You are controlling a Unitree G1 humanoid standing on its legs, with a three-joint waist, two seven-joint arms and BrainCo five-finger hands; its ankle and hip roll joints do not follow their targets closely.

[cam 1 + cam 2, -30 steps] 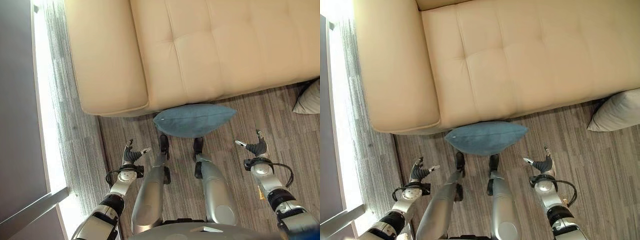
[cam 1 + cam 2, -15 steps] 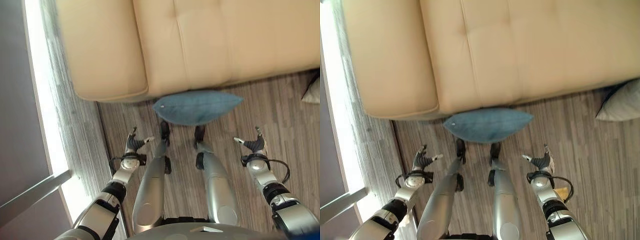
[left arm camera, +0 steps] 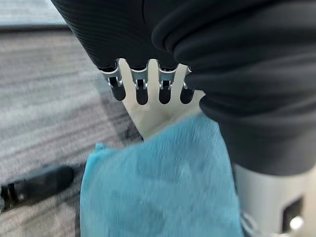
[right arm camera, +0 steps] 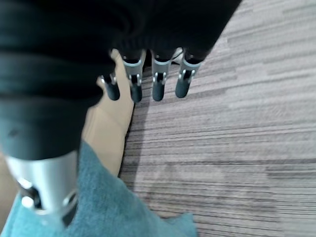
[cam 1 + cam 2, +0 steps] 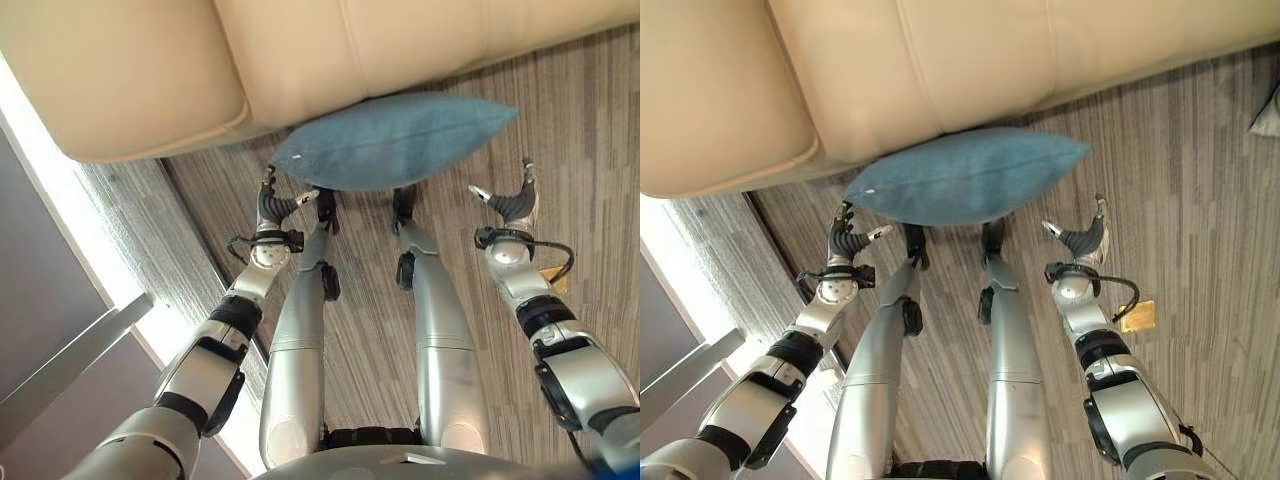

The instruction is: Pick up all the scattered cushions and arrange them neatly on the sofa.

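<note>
A blue cushion lies on the striped wood-look floor, its long back edge tucked against the foot of the cream sofa. From the head cameras, the left hand is just below the cushion's left corner and the right hand is beside its right corner, each a little apart from the fabric. Both hands are spread wide, thumbs angled inward and fingers straight, holding nothing. The right eye view also catches the edge of a pale grey cushion on the floor far to the right, and a small tan tag lying beside the right forearm; whatever is printed on it is too small to read. The left wrist view brings the cushion close: its blue weave spreads below the row of dark-tipped fingers, which point at the sofa's base without touching the cloth. The right wrist view shows that hand's fingers straight out over bare floor, the cushion's blue corner on the thumb's side and the sofa's cream edge just beyond it.
</note>
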